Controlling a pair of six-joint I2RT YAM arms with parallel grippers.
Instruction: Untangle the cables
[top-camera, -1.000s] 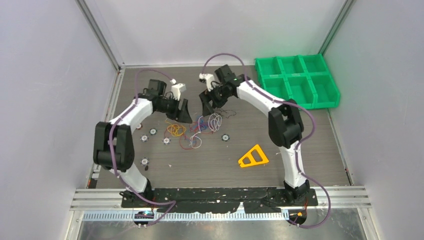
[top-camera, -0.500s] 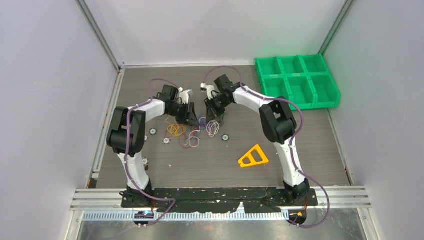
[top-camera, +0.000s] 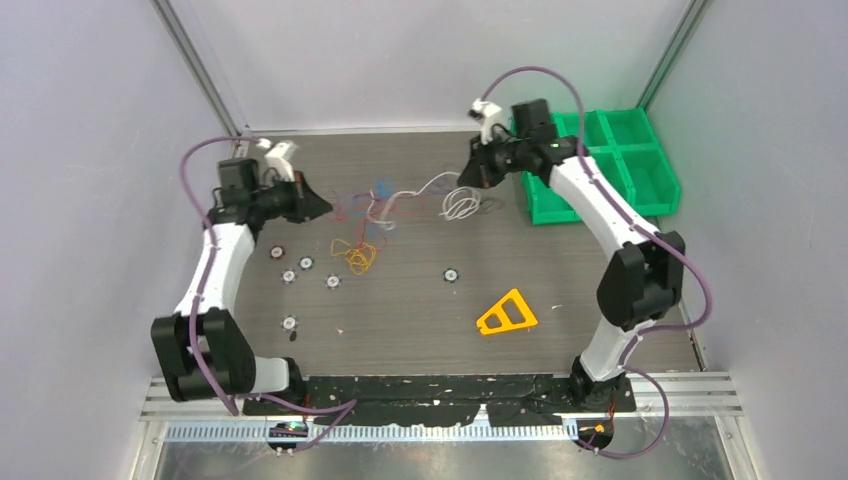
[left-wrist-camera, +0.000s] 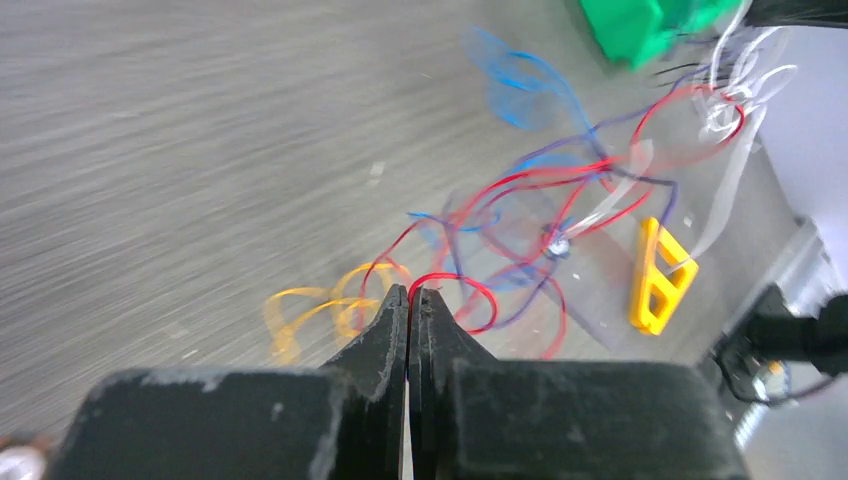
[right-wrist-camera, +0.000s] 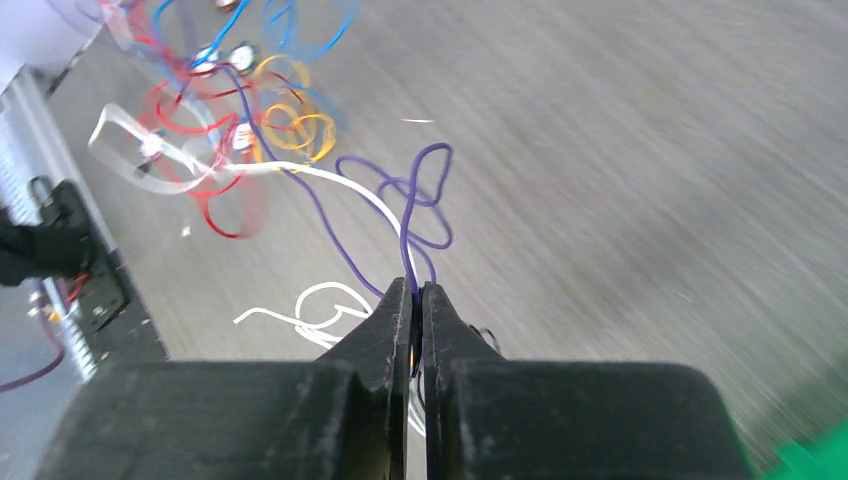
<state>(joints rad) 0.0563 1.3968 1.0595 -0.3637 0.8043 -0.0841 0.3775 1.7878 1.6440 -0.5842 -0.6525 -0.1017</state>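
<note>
Left fingers (left-wrist-camera: 385, 335), right fingers (right-wrist-camera: 447, 330) pinching cables (top-camera: 375, 210) between.

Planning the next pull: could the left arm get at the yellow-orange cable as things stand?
Probably not yet: the left gripper is shut on the red cable, though the yellow-orange cable lies uncovered nearby.

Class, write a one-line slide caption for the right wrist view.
Right claw shut on a purple cable, with tangled cables beyond.

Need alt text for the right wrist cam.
The right claw is shut on a thin purple cable that loops above its tips. A white cable trails left toward a blurred tangle of red, blue and orange loops on the grey table.
</note>
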